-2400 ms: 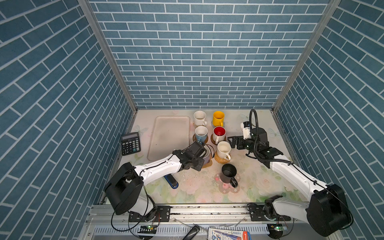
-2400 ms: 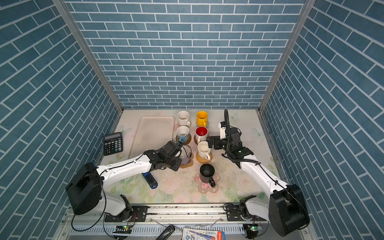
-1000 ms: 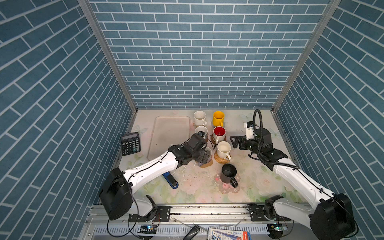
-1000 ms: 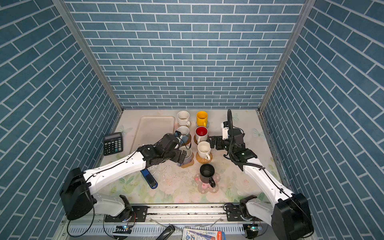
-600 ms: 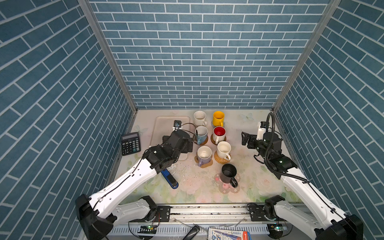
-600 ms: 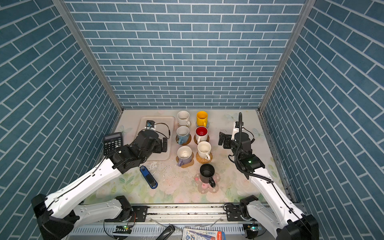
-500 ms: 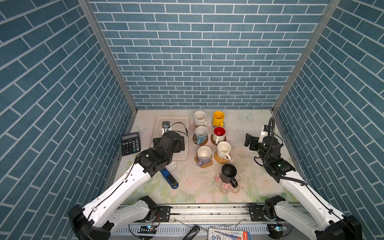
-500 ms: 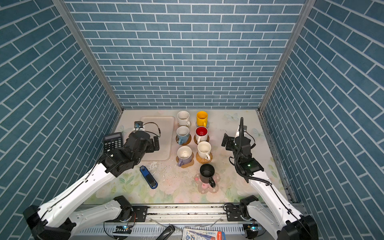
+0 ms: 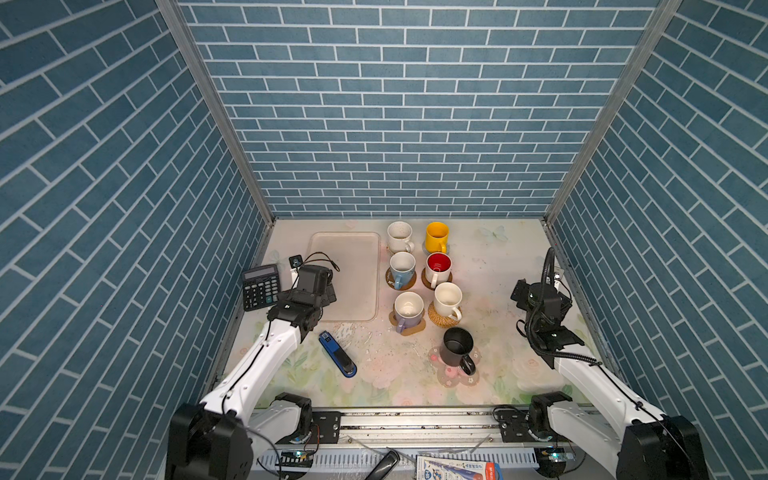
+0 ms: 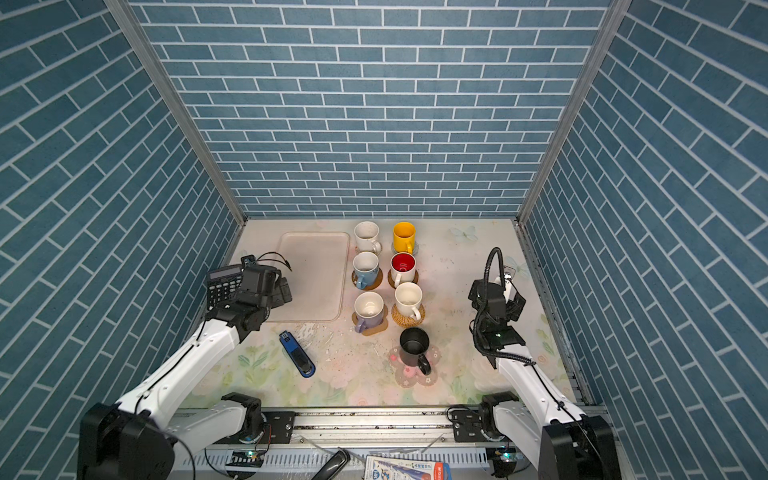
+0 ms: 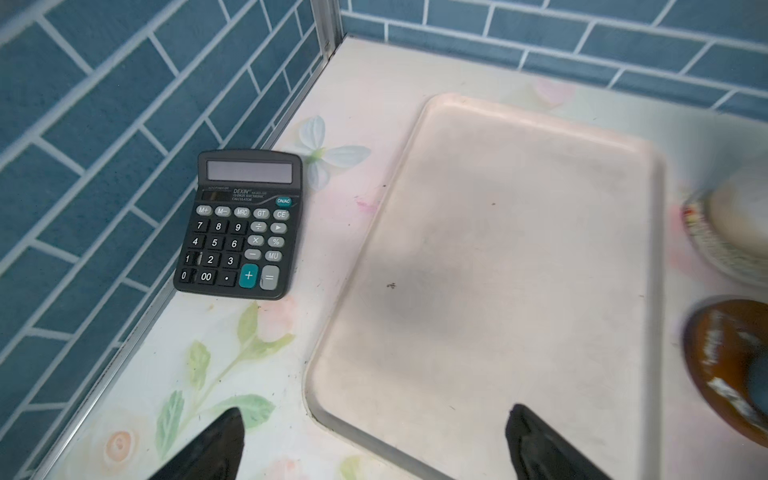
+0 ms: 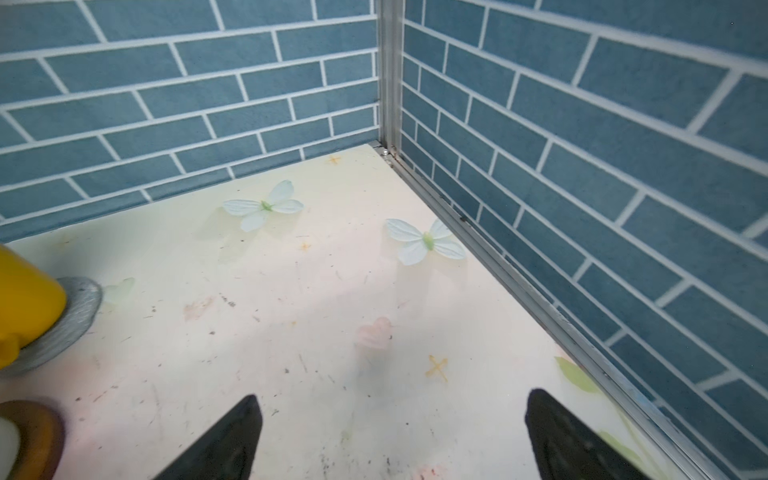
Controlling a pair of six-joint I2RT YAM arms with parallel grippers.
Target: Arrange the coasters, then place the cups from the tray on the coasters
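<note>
Since all seven mugs (image 9: 402,266) are sitting on coasters (image 9: 410,283) and the beige tray (image 9: 345,276) is lying bare, I'm reading this as the wrap-up, with parking the arms clear being the only thing left. Left gripper (image 11: 374,411) is hanging wide open with nothing in it over the tray's near corner, just beside the calculator (image 9: 259,286). Right gripper (image 12: 392,397) is gaping open and empty too, hovering over bare table (image 12: 332,311) near the right wall (image 12: 582,166), well apart from the mugs.

Doing it well, imo: keeping both jaws spread and backing out along their own sides rather than sweeping across the mug block. Worth a look too: the black mug (image 9: 457,347) is sitting toward the far part of the pink flower coaster (image 9: 451,376), handle pointing frontward, and the lavender mug (image 9: 408,309) is crowding one side of the paw-shaped coaster (image 9: 413,330). Neither is overhanging as far as I can tell.

Room-wise, the left arm is getting squeezed between the calculator, the left wall (image 11: 83,145) and the tray rim, with a blue stapler (image 9: 337,359) lying on the near table. The right arm is working close to the metal rail (image 12: 498,270) at the wall's foot, but the wide stretch of table between it and the cream mug (image 9: 447,299) and yellow mug (image 9: 436,237) is giving plenty of slack.
</note>
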